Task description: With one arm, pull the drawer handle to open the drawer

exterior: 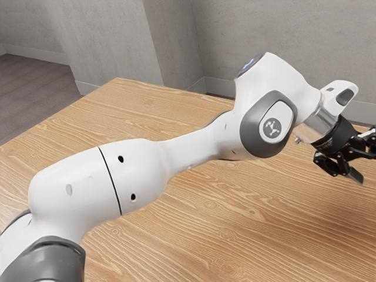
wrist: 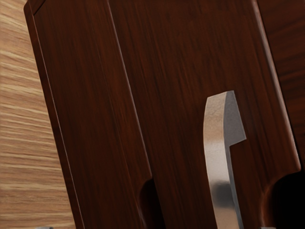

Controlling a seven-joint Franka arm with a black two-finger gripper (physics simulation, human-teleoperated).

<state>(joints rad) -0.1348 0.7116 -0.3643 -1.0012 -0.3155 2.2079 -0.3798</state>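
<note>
My white arm (exterior: 176,158) comes in from the lower left of the exterior view and reaches across the wooden table (exterior: 247,229) to the right edge of the picture. My black claw (exterior: 345,167) is there, at the middle right edge, a little above the table top. It is partly cut off by the edge of the picture, so I cannot tell if it is open or closed. Behind the table there is a gray wall (exterior: 117,35), and a dark floor (exterior: 29,88) shows at the upper left. In the wrist view, my hand's camera looks right at the drawer (wrist: 181,71). Its front is dark red-brown wood with a shiny look. The handle (wrist: 221,157) is a gray metal bar on that front, very close to my hand, and it looks tilted in this view. Beside the drawer I can see light table wood. I cannot tell if the drawer is open or shut.
</note>
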